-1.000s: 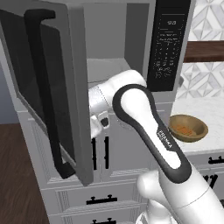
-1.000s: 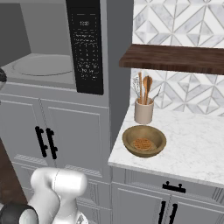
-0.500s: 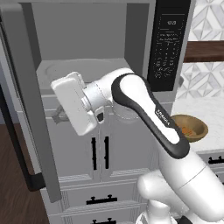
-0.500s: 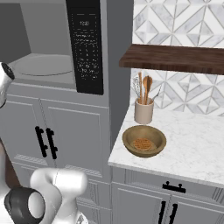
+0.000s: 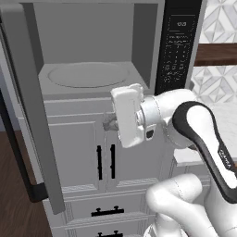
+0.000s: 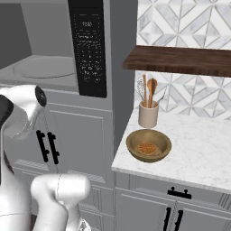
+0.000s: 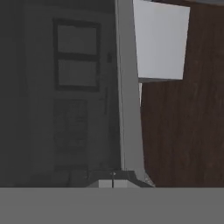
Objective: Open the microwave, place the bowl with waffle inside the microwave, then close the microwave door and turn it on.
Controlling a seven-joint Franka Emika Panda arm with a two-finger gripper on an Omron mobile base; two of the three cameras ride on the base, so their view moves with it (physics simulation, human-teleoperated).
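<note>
On the marble counter [image 6: 198, 149] right of your open microwave [image 5: 92, 60] sits the bowl [image 6: 148, 145], light, rigid, likely slippery; pinch its rim, since your gripper [image 5: 109, 122] is closed, empty.

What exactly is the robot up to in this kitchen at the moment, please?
The robot arm is working at the microwave, whose door stands wide open. Its jaws are shut and hold nothing. The bowl with the waffle sits on the counter beside a utensil jar, not yet picked up.
</note>
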